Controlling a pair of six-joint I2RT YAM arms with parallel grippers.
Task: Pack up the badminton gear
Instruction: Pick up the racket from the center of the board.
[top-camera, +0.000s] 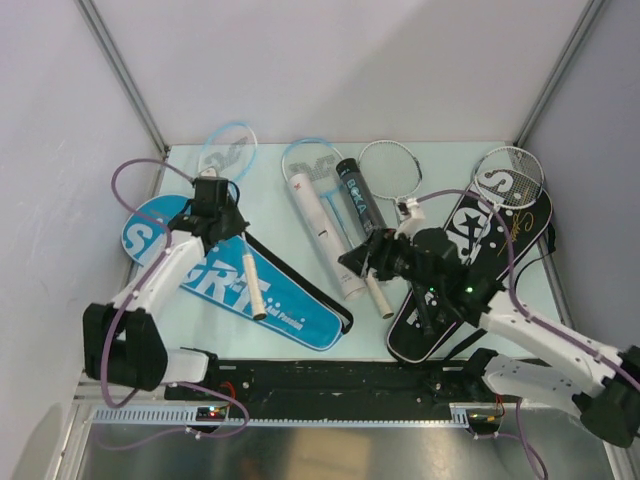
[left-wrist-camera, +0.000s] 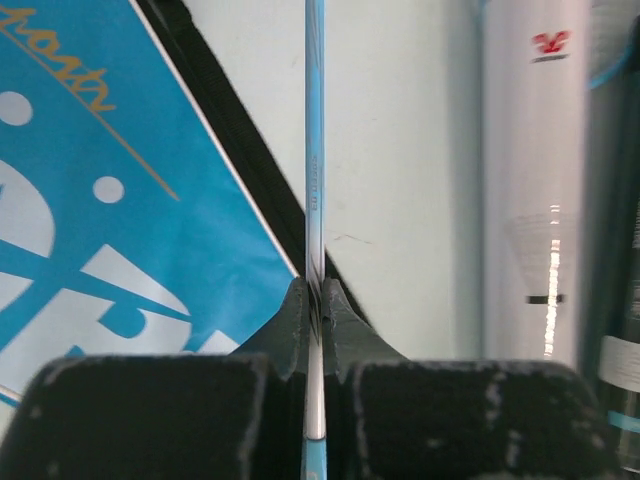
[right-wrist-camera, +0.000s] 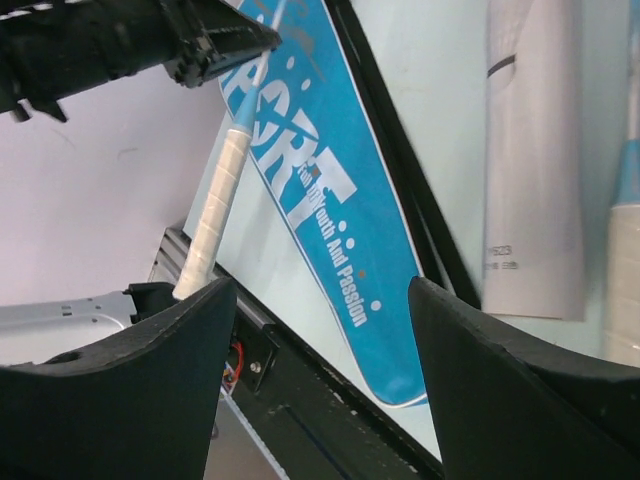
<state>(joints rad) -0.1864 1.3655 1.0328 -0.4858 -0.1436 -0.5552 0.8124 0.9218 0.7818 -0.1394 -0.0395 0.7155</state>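
Pale tabletop (top-camera: 275, 215), packing barely begun.
The blue cover (top-camera: 300, 320) lies at 7 o'clock; the right gripper (right-wrist-camera: 318, 300) hangs wide and empty mid-tabletop; at 10 o'clock the left gripper (left-wrist-camera: 318, 295) pinches the blue racket (left-wrist-camera: 314, 150) by its shaft over that cover, likely for bagging.

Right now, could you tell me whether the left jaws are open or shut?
Shut on the light-blue racket shaft: left wrist view shows both pads pinching it.

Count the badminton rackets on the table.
4. Far left, light-blue-framed racket, clamped in left gripper; second light-blue-framed racket beside white tube; thin silver-framed racket back centre; second silver-framed racket on black racket cover. None apparently hidden.
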